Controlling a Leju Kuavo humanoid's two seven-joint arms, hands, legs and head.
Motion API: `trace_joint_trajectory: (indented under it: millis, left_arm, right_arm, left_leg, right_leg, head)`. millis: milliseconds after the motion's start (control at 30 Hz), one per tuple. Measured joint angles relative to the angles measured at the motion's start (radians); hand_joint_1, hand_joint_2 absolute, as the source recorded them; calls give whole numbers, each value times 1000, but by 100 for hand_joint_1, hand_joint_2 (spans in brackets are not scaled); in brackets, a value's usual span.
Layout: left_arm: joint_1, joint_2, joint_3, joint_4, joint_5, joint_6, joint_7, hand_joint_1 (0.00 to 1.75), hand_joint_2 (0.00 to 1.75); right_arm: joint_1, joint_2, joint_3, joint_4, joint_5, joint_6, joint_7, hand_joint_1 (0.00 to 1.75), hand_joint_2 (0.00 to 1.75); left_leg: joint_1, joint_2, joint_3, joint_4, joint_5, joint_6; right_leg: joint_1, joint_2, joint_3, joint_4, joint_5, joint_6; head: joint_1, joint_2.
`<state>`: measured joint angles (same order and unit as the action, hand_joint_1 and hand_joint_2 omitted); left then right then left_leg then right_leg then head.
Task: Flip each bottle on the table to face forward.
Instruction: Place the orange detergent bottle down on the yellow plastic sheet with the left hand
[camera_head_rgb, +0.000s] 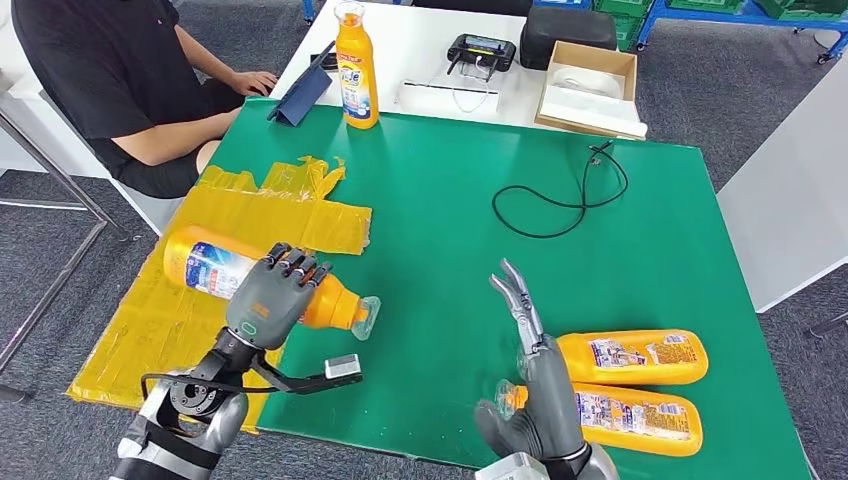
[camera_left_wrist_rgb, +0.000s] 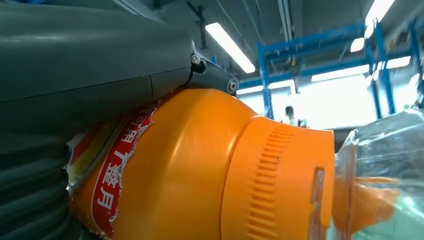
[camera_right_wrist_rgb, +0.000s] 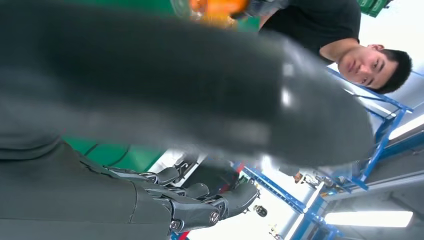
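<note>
My left hand (camera_head_rgb: 272, 296) grips an orange bottle (camera_head_rgb: 215, 268) lying on its side over the green table's left edge, its clear cap (camera_head_rgb: 366, 317) pointing right. Seen from the left wrist, that bottle (camera_left_wrist_rgb: 200, 170) shows its orange shoulder and red label under my left hand (camera_left_wrist_rgb: 75, 85). My right hand (camera_head_rgb: 530, 345) stands open with straight fingers, beside two more orange bottles (camera_head_rgb: 632, 357) (camera_head_rgb: 628, 419) lying flat at the near right. A fourth orange bottle (camera_head_rgb: 357, 70) stands upright at the far edge. From the right wrist, my right hand (camera_right_wrist_rgb: 190, 205) holds nothing.
A person in black (camera_head_rgb: 120, 70) sits at the far left. Yellow plastic sheeting (camera_head_rgb: 180, 300) drapes the table's left edge. A black cable (camera_head_rgb: 560, 200) loops on the green table (camera_head_rgb: 450, 250). A cardboard box (camera_head_rgb: 588, 85), a tablet (camera_head_rgb: 300, 95) and a black controller (camera_head_rgb: 480, 50) lie on the white table behind.
</note>
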<state>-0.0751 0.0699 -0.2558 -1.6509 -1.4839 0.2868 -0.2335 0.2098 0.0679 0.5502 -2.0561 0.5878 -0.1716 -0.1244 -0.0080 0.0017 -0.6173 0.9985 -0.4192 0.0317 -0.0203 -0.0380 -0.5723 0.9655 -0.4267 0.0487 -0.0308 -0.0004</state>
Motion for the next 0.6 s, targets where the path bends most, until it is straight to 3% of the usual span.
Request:
trace_joint_trajectory:
  millis: [167, 300, 600]
  left_arm:
    - [-12, 18, -2, 166, -19, -29, 29, 175, 175]
    - [-26, 25, -9, 238, -11, -58, 22, 175, 175]
    - [-37, 36, -32, 316, -29, -39, 29, 175, 175]
  right_arm:
    - [6, -25, 1, -15, 1, -4, -4, 0, 0]
    - [-3, -35, 0, -17, -13, 16, 1, 0, 175]
    - [-51, -39, 0, -12, -21, 33, 15, 0, 175]
  left_leg:
    - [0, 0, 0, 0, 0, 0]
    - [0, 0, 0, 0, 0, 0]
    - [0, 0, 0, 0, 0, 0]
  right_leg:
    - [0, 0, 0, 0, 0, 0]
    - [0, 0, 0, 0, 0, 0]
    - [0, 0, 0, 0, 0, 0]
  head:
    - [0, 0]
    - [0, 0]
    - [0, 0]
